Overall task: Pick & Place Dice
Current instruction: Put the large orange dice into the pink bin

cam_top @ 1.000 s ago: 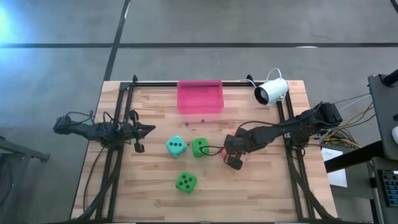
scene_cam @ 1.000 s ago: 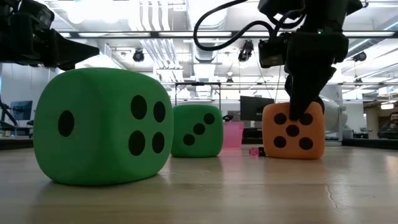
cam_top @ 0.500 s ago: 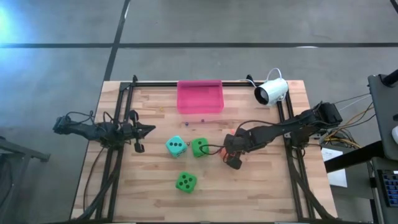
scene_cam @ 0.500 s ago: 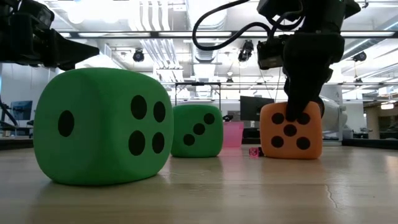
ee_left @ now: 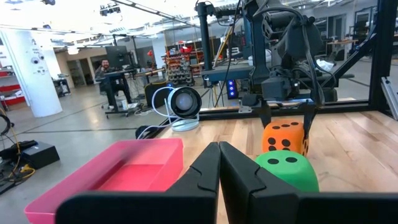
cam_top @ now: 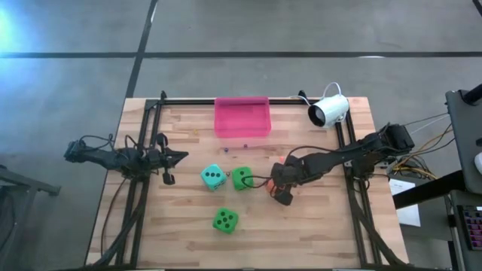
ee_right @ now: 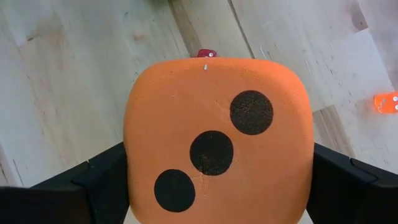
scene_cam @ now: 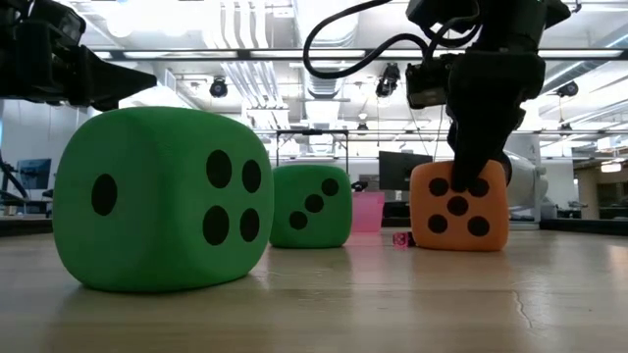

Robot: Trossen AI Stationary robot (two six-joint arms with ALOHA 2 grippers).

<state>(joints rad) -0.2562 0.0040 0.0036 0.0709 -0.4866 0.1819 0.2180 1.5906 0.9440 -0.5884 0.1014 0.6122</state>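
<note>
While the right tool (scene_cam: 478,167) straddles the orange die (scene_cam: 459,204) from above, its two fingers stand wide against opposite faces; the right wrist view shows a dark finger (ee_right: 93,180) pressed to each side, so the die reads as gripped, though it appears to rest on or just above the counter (scene_cam: 392,304).

Nearest the low camera sits one bright green die (scene_cam: 162,199). Beyond it stands the second green die (scene_cam: 311,205), with the teal die (cam_top: 213,177) just beside it in the high view. The orange die lies near these two, on the right arm's side.

Judgement: the step in hand is securing and lifting the orange die. The cube looks soft, so the squeeze should be firm enough to hold without deforming it, and the lift should go straight up before any travel toward the pink tray (cam_top: 242,117) at the far edge. The likely risk is the die twisting out of the fingers.

The left tool (cam_top: 169,156) waits fully closed and empty at the left of the counter, well apart from the dice.

Pale wood planks form the surface; small coloured bits lie on it. A white camera (cam_top: 329,110) stands at the far right corner. Beyond is a workshop hall with strip lights, benches and a seated person (ee_left: 107,65).
</note>
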